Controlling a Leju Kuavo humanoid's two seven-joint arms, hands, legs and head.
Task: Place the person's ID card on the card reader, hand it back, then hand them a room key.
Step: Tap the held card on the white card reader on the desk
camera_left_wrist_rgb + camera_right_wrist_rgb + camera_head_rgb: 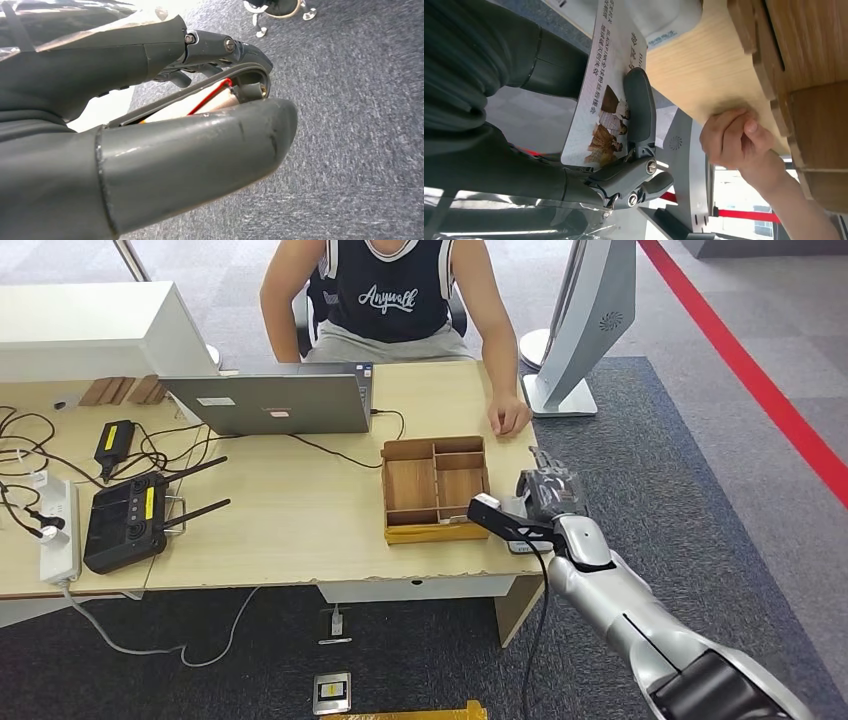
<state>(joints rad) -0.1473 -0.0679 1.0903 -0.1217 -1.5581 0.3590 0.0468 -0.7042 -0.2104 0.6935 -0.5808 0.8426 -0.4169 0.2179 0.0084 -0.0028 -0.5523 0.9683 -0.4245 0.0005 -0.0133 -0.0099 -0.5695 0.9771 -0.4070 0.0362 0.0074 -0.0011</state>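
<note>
Head view: the right hand (548,495) hangs just beside the wooden tray (436,490), off the tray's right corner at the desk edge; what it holds is hard to make out. A person's hand (510,417) rests beyond the tray.

Left wrist view: the left hand (150,125) has its fingers open over carpet, nothing between them.

Right wrist view: the right hand grips the ID card (596,100), white with printed text and small figures, partly hidden by a finger.
</note>
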